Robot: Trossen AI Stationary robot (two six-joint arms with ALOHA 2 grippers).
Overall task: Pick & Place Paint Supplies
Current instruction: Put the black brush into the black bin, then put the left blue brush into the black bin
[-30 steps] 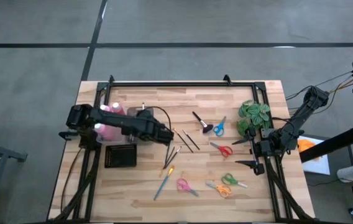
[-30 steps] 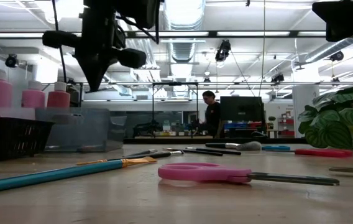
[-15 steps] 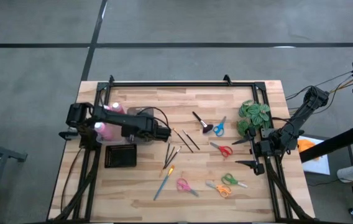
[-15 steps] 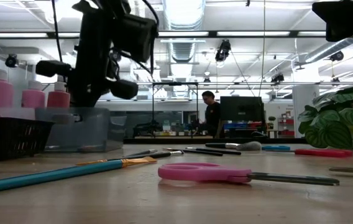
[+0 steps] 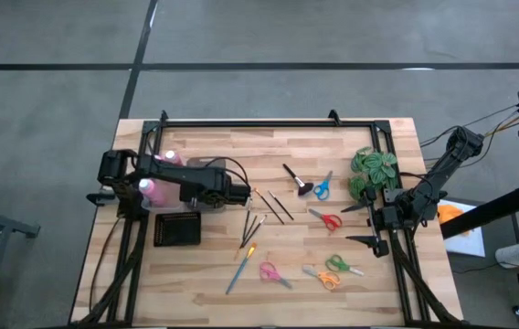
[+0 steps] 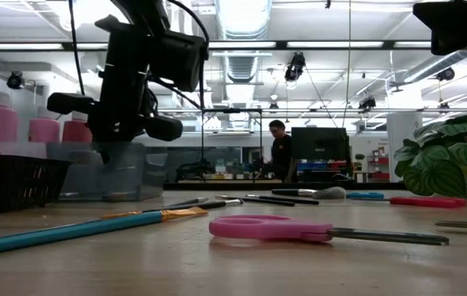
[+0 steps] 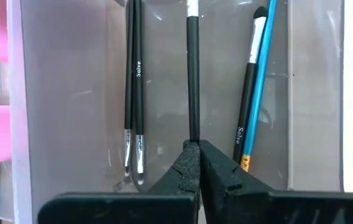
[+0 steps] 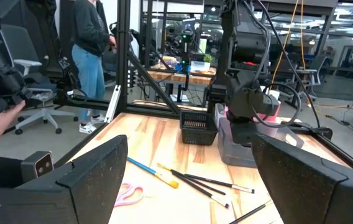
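Bare wood point(image 5: 214, 151) by rear rail; brushes point(image 5: 273, 206), scissors point(image 5: 325, 220) clutter centre.

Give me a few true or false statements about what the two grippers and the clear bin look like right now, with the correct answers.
1. The left gripper is shut on a black brush. True.
2. The clear bin under it holds no brushes. False: several already lie in it, including a blue-handled brush.
3. The right gripper is open. True.
4. The right gripper holds the pink scissors. False: they lie on the table, and that gripper holds nothing.
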